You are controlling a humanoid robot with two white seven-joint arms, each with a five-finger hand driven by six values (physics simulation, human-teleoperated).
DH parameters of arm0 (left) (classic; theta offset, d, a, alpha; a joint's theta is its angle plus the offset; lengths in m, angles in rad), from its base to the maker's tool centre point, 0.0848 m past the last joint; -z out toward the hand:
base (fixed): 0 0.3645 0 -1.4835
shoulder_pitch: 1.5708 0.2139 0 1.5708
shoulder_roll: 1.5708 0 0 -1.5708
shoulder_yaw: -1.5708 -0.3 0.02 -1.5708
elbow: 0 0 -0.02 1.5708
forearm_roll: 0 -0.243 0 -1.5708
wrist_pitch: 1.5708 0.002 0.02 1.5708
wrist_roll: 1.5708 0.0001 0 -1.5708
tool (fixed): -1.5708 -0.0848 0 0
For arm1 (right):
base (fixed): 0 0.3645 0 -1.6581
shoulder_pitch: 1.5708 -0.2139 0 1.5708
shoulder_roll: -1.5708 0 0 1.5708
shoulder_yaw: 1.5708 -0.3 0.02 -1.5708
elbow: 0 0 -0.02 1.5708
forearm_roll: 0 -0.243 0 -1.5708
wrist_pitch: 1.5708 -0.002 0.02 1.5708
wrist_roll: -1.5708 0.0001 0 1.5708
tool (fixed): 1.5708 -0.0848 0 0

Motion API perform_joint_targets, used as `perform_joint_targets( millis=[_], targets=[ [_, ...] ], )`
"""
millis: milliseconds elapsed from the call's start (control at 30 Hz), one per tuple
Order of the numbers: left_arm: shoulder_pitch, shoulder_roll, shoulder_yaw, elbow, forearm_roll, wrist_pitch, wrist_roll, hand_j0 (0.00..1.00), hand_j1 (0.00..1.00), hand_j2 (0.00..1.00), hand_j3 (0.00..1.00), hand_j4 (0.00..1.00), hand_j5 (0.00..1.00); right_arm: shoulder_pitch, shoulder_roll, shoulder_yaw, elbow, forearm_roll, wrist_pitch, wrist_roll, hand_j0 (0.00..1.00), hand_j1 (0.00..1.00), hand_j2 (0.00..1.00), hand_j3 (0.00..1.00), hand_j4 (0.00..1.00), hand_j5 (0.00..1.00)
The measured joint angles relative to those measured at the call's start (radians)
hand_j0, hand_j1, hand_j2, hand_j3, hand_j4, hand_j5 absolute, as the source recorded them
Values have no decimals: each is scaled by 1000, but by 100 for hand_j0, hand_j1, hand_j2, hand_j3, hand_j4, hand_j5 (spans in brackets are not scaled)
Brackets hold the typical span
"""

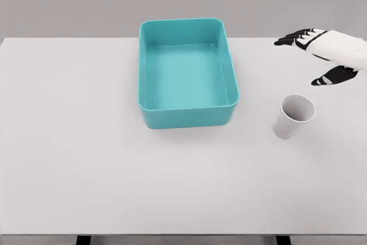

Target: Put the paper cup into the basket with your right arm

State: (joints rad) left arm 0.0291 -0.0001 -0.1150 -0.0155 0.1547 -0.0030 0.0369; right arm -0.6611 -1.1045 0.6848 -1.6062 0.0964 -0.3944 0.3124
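Paper cup (295,116) stands upright right of our teal basket (186,73); our right hand (327,53) hovers above it, fingers spread, empty.

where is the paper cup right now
In the head view the paper cup stands upright on the white table, right of the teal basket and just below the open right hand.

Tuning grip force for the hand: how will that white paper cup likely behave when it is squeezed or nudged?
The paper cup looks thin-walled and empty, so it is probably light and may crumple under a firm squeeze. It stands open side up on a narrower base, so a sideways nudge from the right hand could tip it; once down, it would likely roll.
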Motion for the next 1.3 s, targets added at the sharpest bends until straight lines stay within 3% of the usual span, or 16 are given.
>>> perform_joint_targets(
  millis=[133,200,267,367,533,733,1000,1300],
  targets=[
    [0,0,0,0,0,0,0,100,100,100,100,100,100,14,-4,-40,10,3,-6,26,100,100,100,100,100,100],
    [0,0,0,0,0,0,0,100,100,100,100,100,100,35,-9,-84,37,-16,-15,112,100,100,100,100,100,100],
    [0,0,0,0,0,0,0,100,100,100,100,100,100,46,-10,-126,87,-107,-52,203,100,100,100,100,100,100],
    [0,0,0,0,0,0,0,100,100,100,100,100,100,87,-10,-158,194,-270,-133,264,100,100,100,100,100,100],
    [0,0,0,0,0,0,0,100,100,100,100,100,100,186,-3,-172,323,-422,-176,292,100,100,100,100,100,100],
    [0,0,0,0,0,0,0,100,100,100,100,100,100,206,74,-169,419,-488,-172,298,100,100,100,100,100,100],
    [0,0,0,0,0,0,0,100,100,100,100,100,100,227,146,-167,462,-512,-141,299,100,100,100,100,100,100],
    [0,0,0,0,0,0,0,100,100,100,100,100,100,236,159,-143,455,-514,-133,299,100,100,100,100,100,100]
  ],
)
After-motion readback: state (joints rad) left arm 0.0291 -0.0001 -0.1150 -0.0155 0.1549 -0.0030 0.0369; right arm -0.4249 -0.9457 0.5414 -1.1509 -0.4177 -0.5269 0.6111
